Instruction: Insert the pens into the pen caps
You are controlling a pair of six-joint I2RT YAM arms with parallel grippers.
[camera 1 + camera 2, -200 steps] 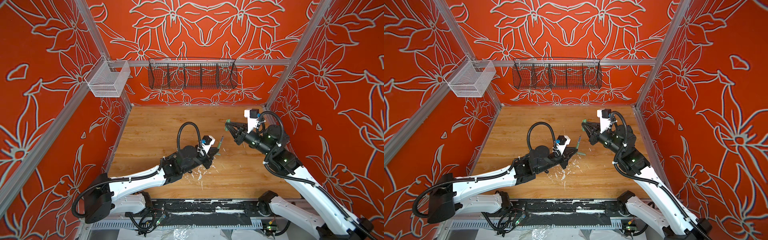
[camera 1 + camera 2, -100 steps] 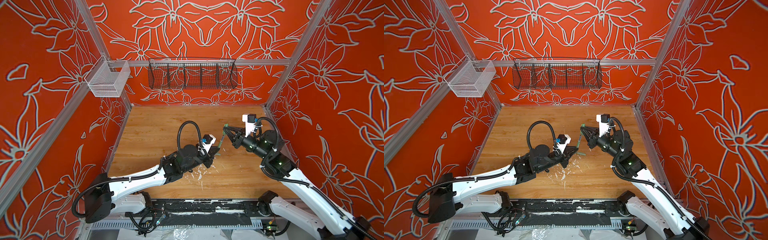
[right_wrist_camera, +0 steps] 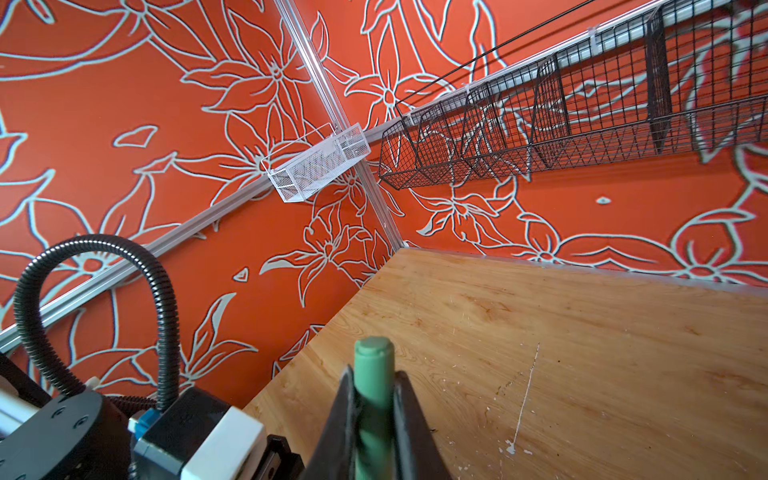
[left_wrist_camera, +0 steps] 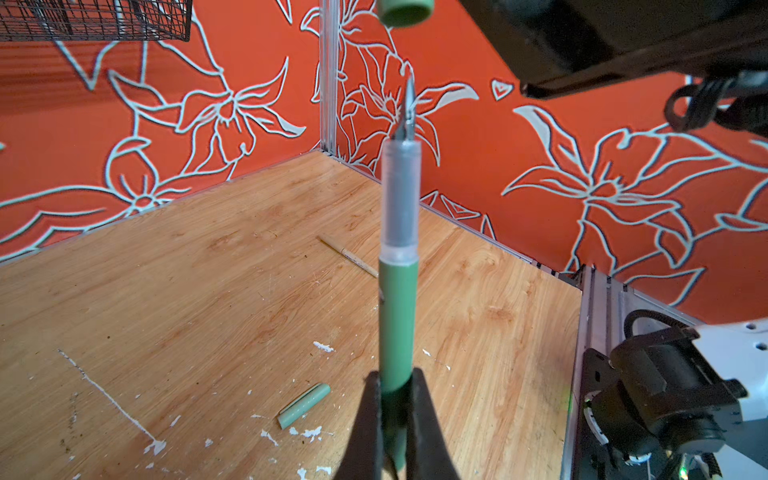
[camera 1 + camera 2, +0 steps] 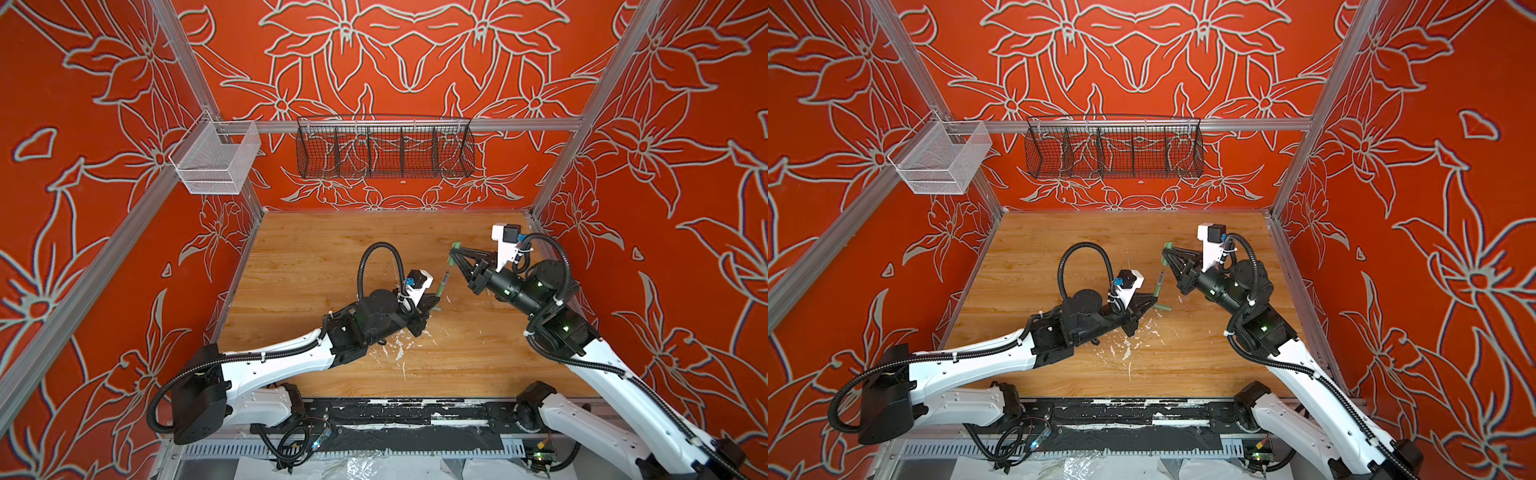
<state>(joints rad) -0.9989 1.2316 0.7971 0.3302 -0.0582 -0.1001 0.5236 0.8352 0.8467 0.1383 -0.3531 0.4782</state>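
Roughly in line with the green plastic stick pen point(image 4: 399, 299) clamped in the left tool point(image 4: 395, 399), the stubby green cap point(image 4: 405, 10) pinched by the right tool point(image 3: 374, 395) hung just beyond the nib.

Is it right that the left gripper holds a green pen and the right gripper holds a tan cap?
No. The cap in the right gripper is green, not tan, as the right wrist view shows. The left gripper does hold a green pen.
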